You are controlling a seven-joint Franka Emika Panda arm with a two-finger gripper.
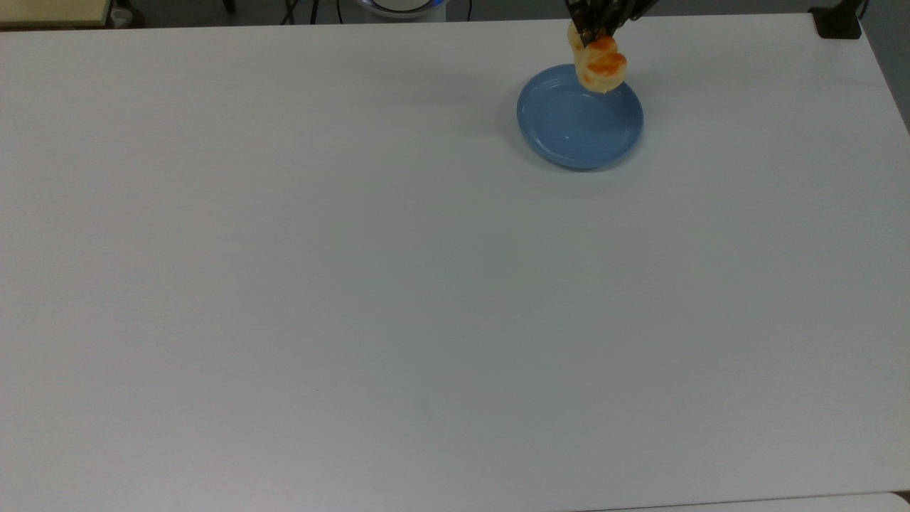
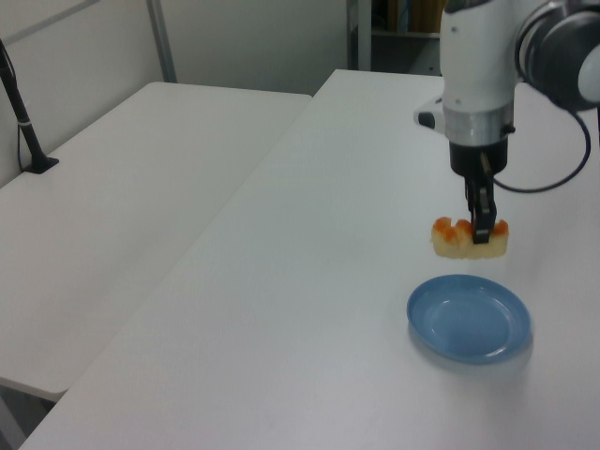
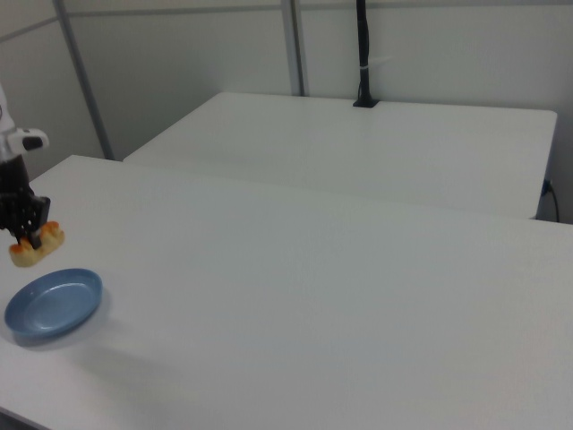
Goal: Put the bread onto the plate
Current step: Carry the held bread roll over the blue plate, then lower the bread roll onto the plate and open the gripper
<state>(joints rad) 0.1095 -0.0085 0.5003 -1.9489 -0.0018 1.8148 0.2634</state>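
Note:
The bread point(image 1: 601, 65) point(image 2: 470, 238) point(image 3: 36, 245), a pale-yellow bun with orange-brown lumps on top, hangs in the air above the far rim of the plate. My gripper point(image 2: 482, 231) point(image 1: 596, 30) point(image 3: 31, 235) is shut on its middle from above. The round light-blue plate point(image 1: 579, 116) point(image 2: 469, 319) point(image 3: 52, 304) lies flat on the white table, with nothing in it. In the left view the bread floats a short way above the plate's back edge, not touching it.
The white table point(image 1: 398, 284) stretches wide in front of the plate. A second white table point(image 2: 122, 206) stands beside it, with a black post point(image 2: 21, 117) clamped at its far side. A black clamp point(image 1: 837, 21) sits at the top view's upper right corner.

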